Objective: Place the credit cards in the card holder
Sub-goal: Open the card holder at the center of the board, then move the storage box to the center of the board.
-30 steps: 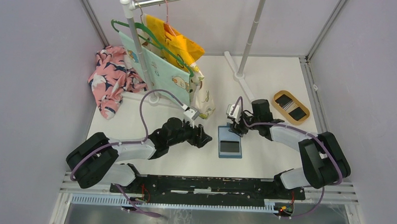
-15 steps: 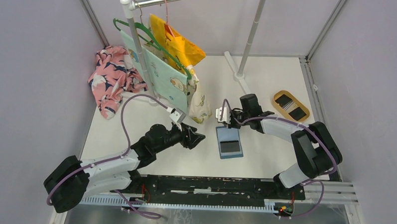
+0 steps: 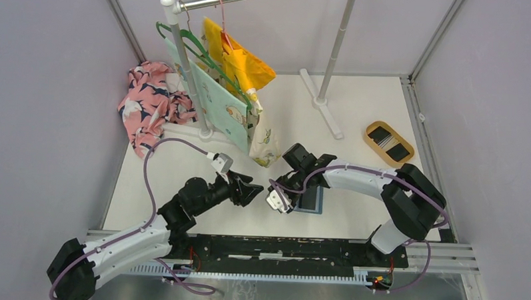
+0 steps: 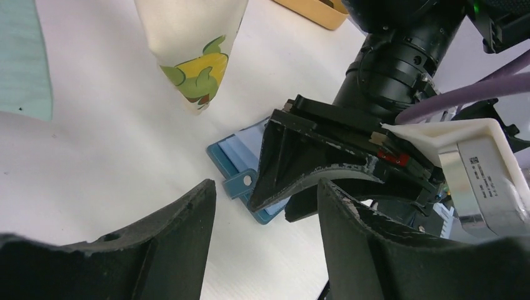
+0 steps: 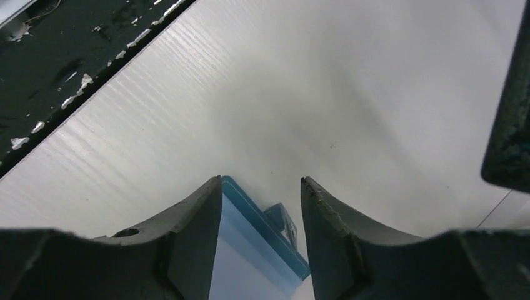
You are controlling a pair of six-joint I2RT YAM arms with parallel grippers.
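Noted: right fingers (image 5: 187,231) parted, astride card holder (image 5: 247,256) edge, gripping nothing, likely repositioning it; left fingers (image 4: 169,244) parted, empty.

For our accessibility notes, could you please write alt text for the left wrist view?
Between the open black fingers of the left tool, the right tool points down at a small teal-blue folding wallet lying open on the white table. A cream cloth with a green and yellow print hangs behind.

Pale lilac walls (image 3: 44,115) enclose a white counter (image 3: 371,94). A metal clothes rail (image 3: 180,43) stands towards its back, under even light.
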